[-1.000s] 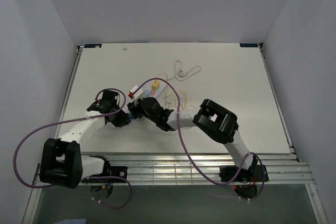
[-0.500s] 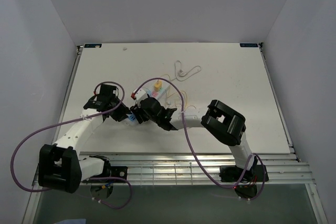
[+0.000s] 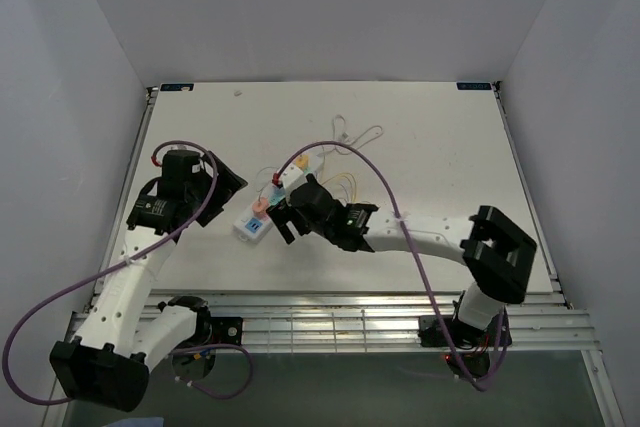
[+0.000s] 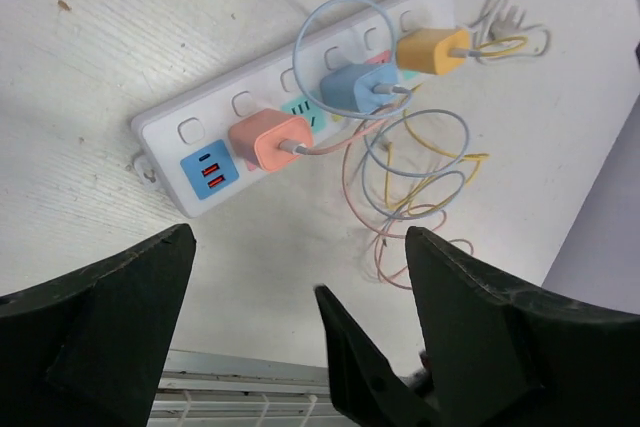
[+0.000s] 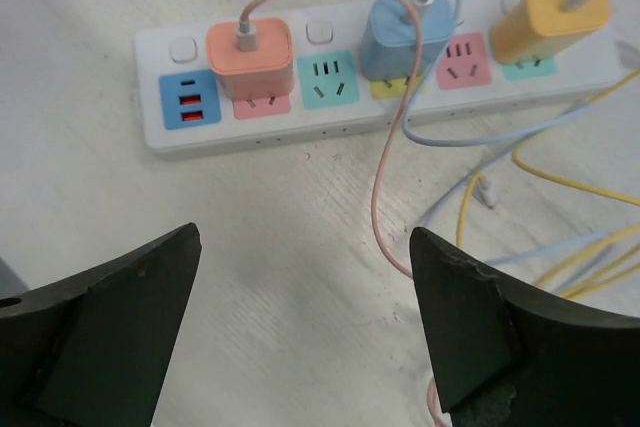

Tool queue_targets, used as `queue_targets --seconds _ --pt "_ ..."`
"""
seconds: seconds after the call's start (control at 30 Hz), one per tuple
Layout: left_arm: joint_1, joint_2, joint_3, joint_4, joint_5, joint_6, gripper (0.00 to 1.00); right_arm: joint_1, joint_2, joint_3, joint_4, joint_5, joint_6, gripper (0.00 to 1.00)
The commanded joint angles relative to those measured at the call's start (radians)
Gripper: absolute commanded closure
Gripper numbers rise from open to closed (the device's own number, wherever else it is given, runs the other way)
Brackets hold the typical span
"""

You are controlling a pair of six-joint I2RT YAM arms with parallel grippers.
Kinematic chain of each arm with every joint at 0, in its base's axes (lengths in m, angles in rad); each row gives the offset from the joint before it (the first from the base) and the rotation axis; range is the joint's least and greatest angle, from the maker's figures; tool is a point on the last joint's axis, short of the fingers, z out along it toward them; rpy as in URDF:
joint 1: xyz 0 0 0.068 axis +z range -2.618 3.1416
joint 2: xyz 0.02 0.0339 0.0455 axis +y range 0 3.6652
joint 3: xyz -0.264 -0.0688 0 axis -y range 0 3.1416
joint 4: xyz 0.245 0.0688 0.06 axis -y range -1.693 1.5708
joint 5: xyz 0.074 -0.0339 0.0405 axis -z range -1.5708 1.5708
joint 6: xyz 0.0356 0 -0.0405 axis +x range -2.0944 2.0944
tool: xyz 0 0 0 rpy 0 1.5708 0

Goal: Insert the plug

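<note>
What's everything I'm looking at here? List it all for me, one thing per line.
table: one, white, under everything
power strip: one, white with coloured sockets, flat on the table
pink charger: one, pink, plugged in beside the blue USB panel
blue charger: one, blue, plugged in mid-strip, a free green socket between it and the pink one
yellow charger: one, yellow, plugged in past the blue one
charger cables: three, pink, blue, yellow, loose beside the strip
white cable: one, white, looped beyond the strip
arms: two, white and black, near edge
left pincer: one, black, open, empty, above the strip
right pincer: one, black, open, empty, above the strip
</note>
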Motion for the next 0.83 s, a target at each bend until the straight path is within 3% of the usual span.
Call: queue_targets --seconds 0.0,0.13,0.37,0.47,0.63,0.8 --pt "-0.003 -0.078 0.099 -0.080 -0.063 0.048 0.02 0.019 -0.215 -0.048 -0.026 0.075 0.062 0.10" --pt "-0.005 -0.108 0.231 -0.179 -0.138 0.098 0.02 0.019 -0.460 -0.080 -0.243 0.158 0.100 0.10" --pt "-0.005 -0.184 0.250 -0.210 -0.197 0.155 0.02 0.019 -0.803 -0.172 -0.639 0.417 0.361 0.10" --pt "-0.005 -0.207 0.228 -0.213 -0.228 0.167 0.02 0.019 -0.962 -0.249 -0.710 0.462 0.467 0.10" --pt "-0.005 -0.200 0.190 -0.221 -0.234 0.164 0.02 0.019 -1.174 -0.341 -0.710 0.445 0.472 0.10" --pt "-0.005 -0.192 0.173 -0.218 -0.231 0.141 0.02 0.019 -1.179 -0.351 -0.727 0.471 0.468 0.10"
